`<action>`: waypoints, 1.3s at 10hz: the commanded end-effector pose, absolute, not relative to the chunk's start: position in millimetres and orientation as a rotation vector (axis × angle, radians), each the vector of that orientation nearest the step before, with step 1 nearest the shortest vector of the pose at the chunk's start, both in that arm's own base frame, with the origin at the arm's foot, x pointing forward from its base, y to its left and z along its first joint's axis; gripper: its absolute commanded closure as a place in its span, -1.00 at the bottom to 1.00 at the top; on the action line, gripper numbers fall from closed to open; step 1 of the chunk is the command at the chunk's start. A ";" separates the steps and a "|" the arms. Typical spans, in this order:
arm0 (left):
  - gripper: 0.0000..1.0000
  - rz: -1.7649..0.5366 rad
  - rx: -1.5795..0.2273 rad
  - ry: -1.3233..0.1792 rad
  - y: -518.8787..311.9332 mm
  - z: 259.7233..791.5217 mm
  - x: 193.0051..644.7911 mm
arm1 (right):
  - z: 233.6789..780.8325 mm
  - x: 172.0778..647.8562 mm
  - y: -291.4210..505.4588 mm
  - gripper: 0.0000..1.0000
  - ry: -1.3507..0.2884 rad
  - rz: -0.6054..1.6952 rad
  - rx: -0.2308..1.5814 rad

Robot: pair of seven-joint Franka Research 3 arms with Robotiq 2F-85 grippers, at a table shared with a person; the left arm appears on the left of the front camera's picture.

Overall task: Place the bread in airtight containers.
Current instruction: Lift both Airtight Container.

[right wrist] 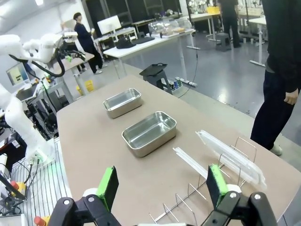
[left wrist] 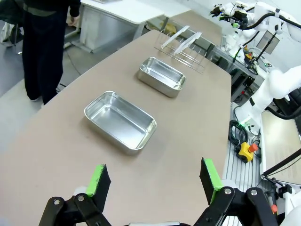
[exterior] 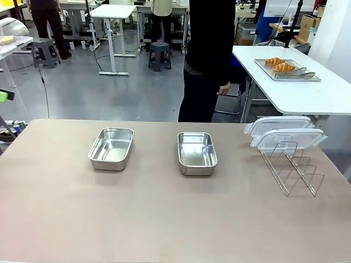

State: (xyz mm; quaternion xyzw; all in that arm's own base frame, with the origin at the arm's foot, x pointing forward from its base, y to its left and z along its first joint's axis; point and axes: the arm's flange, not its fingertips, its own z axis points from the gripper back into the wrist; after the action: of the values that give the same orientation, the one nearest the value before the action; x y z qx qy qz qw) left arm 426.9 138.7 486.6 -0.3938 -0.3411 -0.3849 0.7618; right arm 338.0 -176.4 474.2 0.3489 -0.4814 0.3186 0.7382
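At mid-frame of the front view, the left-hand pan (exterior: 111, 148) and the right-hand pan (exterior: 197, 153) lie empty and well apart on the brown desk (exterior: 164, 224). At right of frame, two clear lids (exterior: 285, 133) lean on a wire rack (exterior: 293, 170). The croissants (exterior: 280, 64) lie side by side on a flat tray (exterior: 262, 67), beside tongs (exterior: 300, 73), on a second, white desk (exterior: 307, 98) at upper right, well apart from both pans. A person (exterior: 208, 49) stands at the brown desk's far edge.

In the left wrist view the left end effector (left wrist: 154, 165) hangs with fingers spread wide, holding nothing. In the right wrist view the right end effector (right wrist: 163, 169) is likewise spread and empty, high above the desk.

Loading appears not yet begun. The bread probably lies beyond either arm's reach, so a hand-over seems likely, and a mistimed or over-firm closure could drop or crush the flaky pastry. A careless first move by the right arm could snag a rack wire and spill the lids. A rim nudge may slide a light pan, and a croissant laid askew could ride the rim and defeat the seal.
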 end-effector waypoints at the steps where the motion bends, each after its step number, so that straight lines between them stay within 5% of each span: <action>1: -1.00 -0.854 -0.864 -0.743 140.9 489.1 426.8 | 475.0 342.6 -178.3 -1.00 -1.094 0.719 0.764; 13: -1.00 -0.854 -0.864 -0.743 140.9 489.1 426.8 | 475.0 342.6 -178.3 -1.00 -1.094 0.719 0.764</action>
State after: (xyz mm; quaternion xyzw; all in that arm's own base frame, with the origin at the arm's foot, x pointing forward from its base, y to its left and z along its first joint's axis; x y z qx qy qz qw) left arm 426.8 139.0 486.6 -0.3938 -0.3412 -0.3847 0.7619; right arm 337.6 -176.4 473.4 0.3494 -0.4831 0.3186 0.7369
